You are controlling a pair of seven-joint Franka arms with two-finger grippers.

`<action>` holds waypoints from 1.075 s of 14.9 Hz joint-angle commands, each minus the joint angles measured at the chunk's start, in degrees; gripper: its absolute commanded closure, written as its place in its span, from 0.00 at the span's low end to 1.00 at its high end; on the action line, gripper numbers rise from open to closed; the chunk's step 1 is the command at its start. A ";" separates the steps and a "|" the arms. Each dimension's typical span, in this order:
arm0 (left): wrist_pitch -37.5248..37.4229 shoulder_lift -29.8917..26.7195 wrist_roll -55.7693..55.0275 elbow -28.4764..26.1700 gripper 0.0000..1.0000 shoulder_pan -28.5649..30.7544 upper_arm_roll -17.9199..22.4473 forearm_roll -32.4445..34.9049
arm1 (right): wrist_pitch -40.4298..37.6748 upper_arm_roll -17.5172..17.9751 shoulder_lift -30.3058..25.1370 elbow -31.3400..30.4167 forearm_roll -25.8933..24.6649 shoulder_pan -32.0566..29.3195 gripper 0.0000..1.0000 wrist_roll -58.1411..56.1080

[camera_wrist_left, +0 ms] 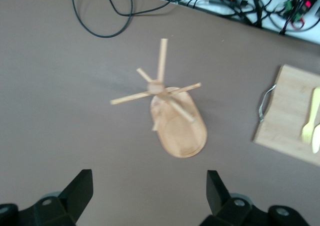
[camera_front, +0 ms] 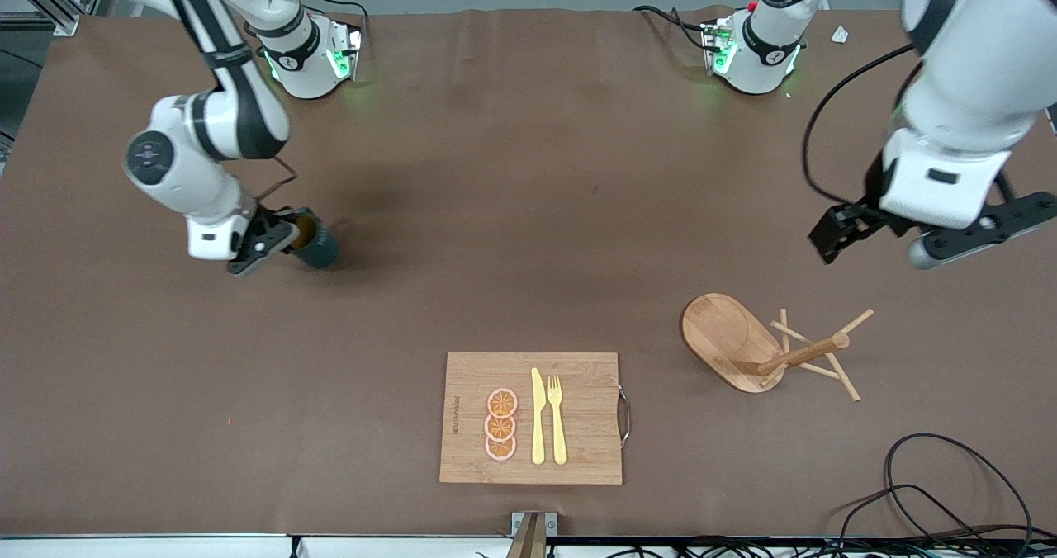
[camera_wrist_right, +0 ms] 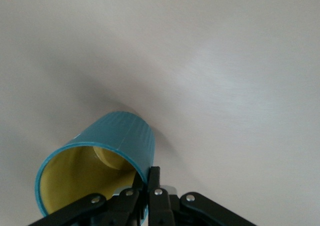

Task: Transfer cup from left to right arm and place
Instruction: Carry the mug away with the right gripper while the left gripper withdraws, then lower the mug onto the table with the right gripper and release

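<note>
The cup point(camera_front: 316, 244) is dark teal with a tan inside and is tilted low over the table toward the right arm's end. My right gripper point(camera_front: 277, 240) is shut on its rim, one finger inside and one outside. The right wrist view shows the cup point(camera_wrist_right: 120, 136) with its ribbed wall and yellowish inside, and the right gripper point(camera_wrist_right: 148, 178) pinching the rim. I cannot tell whether the cup's base touches the table. Its handle is hidden. My left gripper point(camera_front: 888, 240) is open and empty, up over the table at the left arm's end; it also shows in the left wrist view point(camera_wrist_left: 148, 186).
A wooden mug tree point(camera_front: 743, 343) stands upright below the left gripper, also in the left wrist view point(camera_wrist_left: 175, 121). A cutting board point(camera_front: 471, 418) with orange slices, a knife and a fork lies near the front edge. Black cables point(camera_front: 950, 492) coil at the front corner.
</note>
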 commanded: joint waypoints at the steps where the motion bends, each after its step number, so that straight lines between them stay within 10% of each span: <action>1: -3.61 -3.58 3.51 -1.01 0.00 3.52 -1.33 -2.25 | -0.44 1.22 1.27 2.04 -3.06 -5.43 1.00 -13.51; 4: -6.69 -5.26 11.75 -0.92 0.00 16.44 -10.98 -5.33 | -0.44 1.22 4.08 4.58 -7.72 -8.25 1.00 -22.75; 16: -12.15 -12.02 22.67 -7.68 0.00 27.45 -20.85 -5.95 | 4.30 1.39 6.29 5.92 -14.24 -11.25 1.00 -53.18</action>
